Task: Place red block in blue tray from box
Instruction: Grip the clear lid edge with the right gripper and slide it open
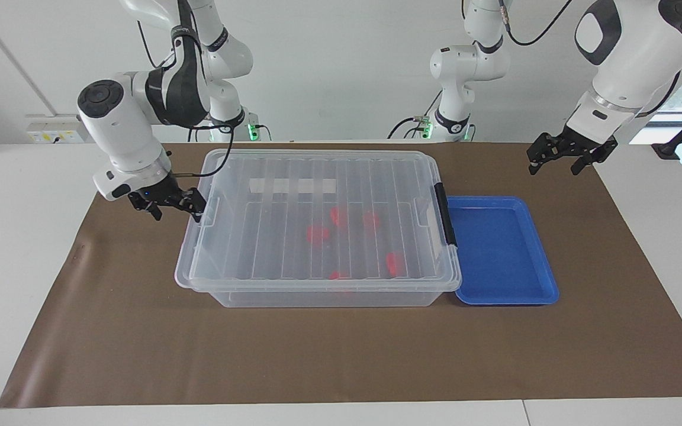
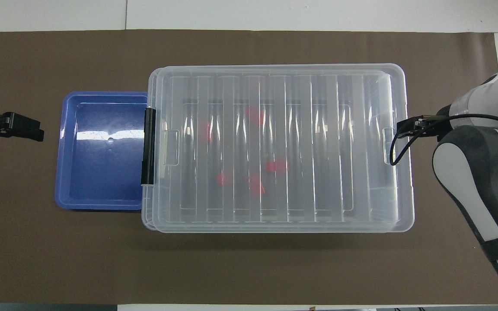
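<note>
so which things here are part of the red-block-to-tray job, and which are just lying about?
Job:
- box, lid still on, flat on the mat
- red blocks inside it
- blue tray, beside the box at the left arm's end
- right gripper, at the lid's edge
- left gripper, waiting over the mat

Lying about:
- brown mat only

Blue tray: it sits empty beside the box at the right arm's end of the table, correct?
Not quite. The blue tray is empty and beside the box, but at the left arm's end of the table, as the facing view shows.
</note>
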